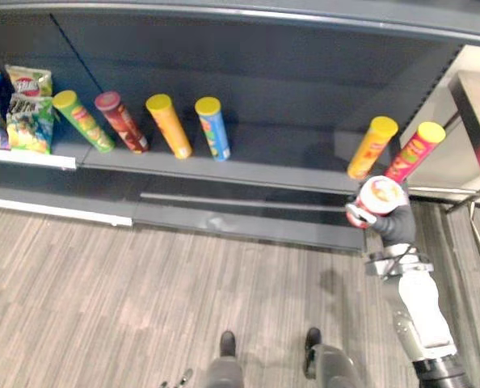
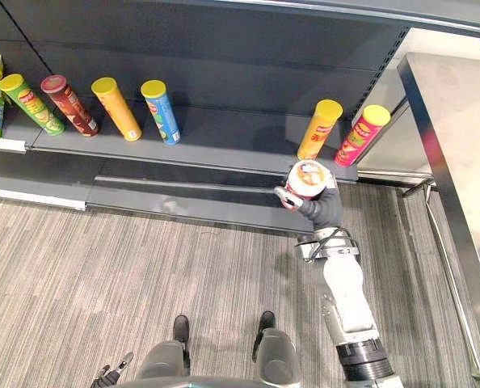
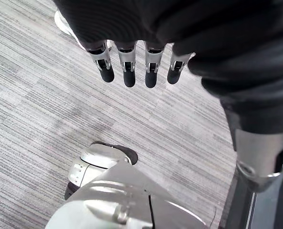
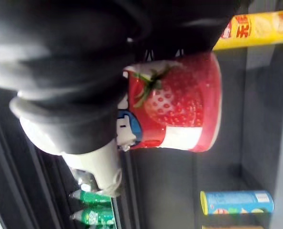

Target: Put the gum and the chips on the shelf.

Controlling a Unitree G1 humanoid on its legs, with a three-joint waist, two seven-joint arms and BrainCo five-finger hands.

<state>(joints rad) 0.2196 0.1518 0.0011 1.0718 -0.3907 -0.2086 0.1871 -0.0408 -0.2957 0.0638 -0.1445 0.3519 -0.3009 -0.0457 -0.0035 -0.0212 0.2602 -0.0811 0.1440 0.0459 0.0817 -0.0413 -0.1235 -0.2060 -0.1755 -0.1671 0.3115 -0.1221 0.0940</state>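
Gum tub (image 2: 309, 178), red and white with a strawberry on the side, is up in the robot's right hand (image 2: 327, 208), fingers wrapped round it. It's held right at the front edge of the shelf (image 2: 224, 145), just below the yellow chip can (image 2: 319, 129) and the pink chip can (image 2: 361, 135). Further left there's a row of four cans (image 2: 116, 108), then chip bags (image 1: 26, 109). Left hand (image 3: 127, 67) hangs over the carpet (image 3: 46, 109), fingers straight, holding nothing.
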